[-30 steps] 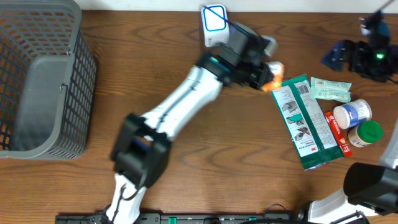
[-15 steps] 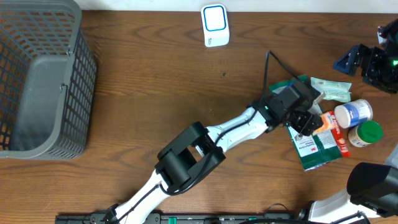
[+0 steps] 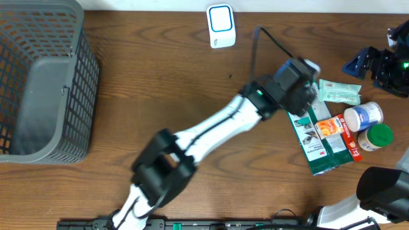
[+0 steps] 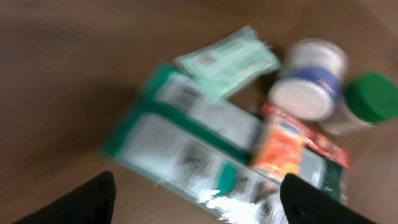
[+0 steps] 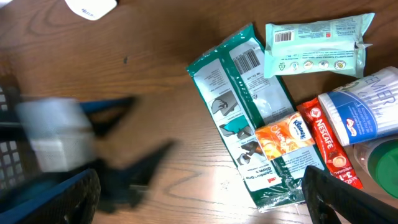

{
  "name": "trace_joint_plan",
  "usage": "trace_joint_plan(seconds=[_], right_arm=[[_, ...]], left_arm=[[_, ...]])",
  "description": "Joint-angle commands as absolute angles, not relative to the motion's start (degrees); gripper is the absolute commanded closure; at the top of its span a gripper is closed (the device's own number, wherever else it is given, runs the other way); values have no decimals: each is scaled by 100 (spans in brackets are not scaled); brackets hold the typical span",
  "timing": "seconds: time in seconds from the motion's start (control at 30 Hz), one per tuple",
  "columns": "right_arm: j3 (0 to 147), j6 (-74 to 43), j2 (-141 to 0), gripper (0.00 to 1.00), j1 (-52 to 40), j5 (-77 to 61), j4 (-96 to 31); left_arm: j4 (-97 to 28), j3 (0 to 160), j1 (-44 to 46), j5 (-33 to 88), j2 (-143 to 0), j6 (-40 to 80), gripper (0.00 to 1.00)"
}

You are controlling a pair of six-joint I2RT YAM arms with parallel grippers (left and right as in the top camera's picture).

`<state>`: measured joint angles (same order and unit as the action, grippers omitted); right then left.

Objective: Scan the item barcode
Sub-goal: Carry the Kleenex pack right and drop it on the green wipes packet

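Observation:
The scanner [image 3: 221, 25] is a white box with a blue square, standing at the table's far edge. A small orange packet [image 3: 328, 126] [image 4: 283, 146] [image 5: 283, 138] lies free on a long green 3M pack [image 3: 316, 150] [image 4: 186, 130] [image 5: 239, 106], whose barcode faces up. My left gripper [image 3: 300, 86] [image 4: 199, 208] hovers open just left of and above the pile, with nothing between its fingers. My right gripper [image 3: 377, 64] [image 5: 199, 208] stands open above the table's right side and holds nothing. The left wrist view is blurred by motion.
A mint wipes pack [image 3: 339, 91] [image 5: 314, 46], a white jar with a blue label [image 3: 362, 117], a green-lidded jar [image 3: 376, 137] and a red Nescafe stick [image 3: 346, 137] crowd the right side. A grey mesh basket [image 3: 38, 76] stands at far left.
The left arm carried the orange packet from beside the scanner to the pile, opened, and left it on the green pack. It has since drawn back up and to the left.

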<state>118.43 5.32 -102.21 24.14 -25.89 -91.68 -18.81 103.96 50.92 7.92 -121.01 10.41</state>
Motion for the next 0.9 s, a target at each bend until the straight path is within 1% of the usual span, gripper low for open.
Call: trace_joint_plan(seconds=[0.0, 0.1, 0.2, 0.37, 0.63, 0.87], right_arm=[[11913, 475, -10149, 1, 2471, -2571, -9170], [11913, 475, -10149, 1, 2471, -2571, -9170], [11913, 475, -10149, 1, 2471, -2571, -9170], [11913, 475, -10149, 1, 2471, -2571, -9170], [11913, 475, -10149, 1, 2471, -2571, -9170], [11913, 475, -10149, 1, 2471, -2571, -9170]], left_arm=[[-2606, 10457, 4731, -395, -11552, 943, 18], [-3317, 10457, 4416, -672, -11264, 943, 19], [-3935, 10457, 4012, -698, -11026, 945, 19], [-4550, 10457, 3306, -690, -10822, 950, 19], [-5273, 10457, 2220, -694, -10816, 945, 18], [-5494, 10457, 1699, -694, -10818, 947, 18]])
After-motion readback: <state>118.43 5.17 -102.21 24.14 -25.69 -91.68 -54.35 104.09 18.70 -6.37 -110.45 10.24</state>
